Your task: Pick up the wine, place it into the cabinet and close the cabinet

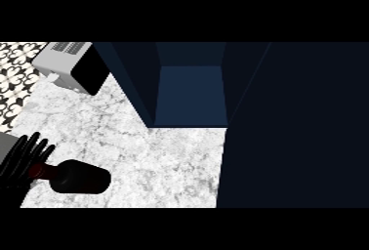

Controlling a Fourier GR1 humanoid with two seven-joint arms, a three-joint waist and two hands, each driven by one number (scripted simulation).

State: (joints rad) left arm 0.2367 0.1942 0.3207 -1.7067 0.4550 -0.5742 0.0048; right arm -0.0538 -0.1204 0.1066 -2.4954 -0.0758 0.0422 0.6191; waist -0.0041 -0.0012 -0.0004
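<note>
You are looking down at the wine bottle point(79, 177) standing upright at the near left of the table point(158, 161), well short of the cabinet point(189, 93). Its long axis is vertical: the dark, rounded body is standing on the table, and the reddish neck is pointing up toward you, only seeming to lean left. That hand is coming in at the left edge, its black fingers point(34, 146) below the neck end, and the bottle is standing to the hand's right, not yet in its grasp. The fingers are looking only slightly bent and fanned; whether they are already touching the bottle is something you cannot tell from this angle, because the neck is hiding part of the hand. The right hand is not showing at all, so the left is plainly the nearer one.

The table is a pale, veined marble, smooth and matt. The bottle is looking glossy, dark and round, likely to tip over if nudged sideways. The cabinet is standing open at the far middle, a deep blue recess between dark panels, with a large dark door or panel point(296, 127) filling the right side. A grey and black appliance point(72, 66) is sitting at the far left.
</note>
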